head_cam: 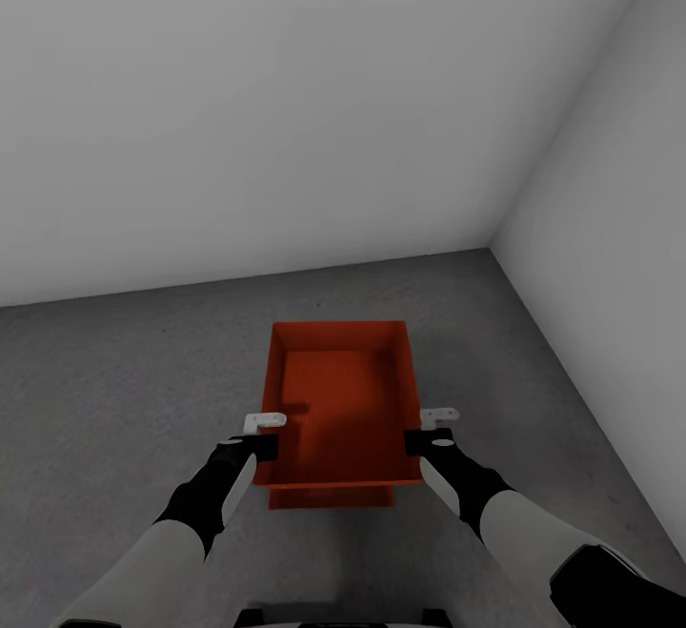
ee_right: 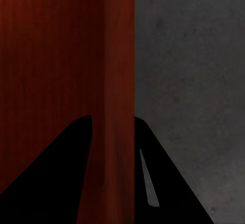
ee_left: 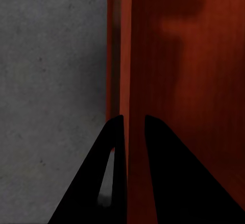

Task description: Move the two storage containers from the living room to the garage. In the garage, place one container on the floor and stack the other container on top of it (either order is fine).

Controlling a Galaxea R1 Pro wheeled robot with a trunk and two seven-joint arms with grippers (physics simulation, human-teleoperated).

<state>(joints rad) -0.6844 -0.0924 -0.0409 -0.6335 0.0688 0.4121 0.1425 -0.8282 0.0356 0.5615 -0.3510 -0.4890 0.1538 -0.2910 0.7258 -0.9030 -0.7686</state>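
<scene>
Container (head_cam: 338,409) walls btwn both jaws

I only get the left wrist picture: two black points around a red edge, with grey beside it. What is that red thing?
Observer: An open-top bin. The left gripper has its fingers on either side of one side wall.
Operator: Is anything holding the other side?
Observer: Yes, the right gripper grips the opposite wall the same way.
Operator: And where is all this?
Observer: In a corner. Two white walls meet just beyond the bin, above the grey floor.
</scene>
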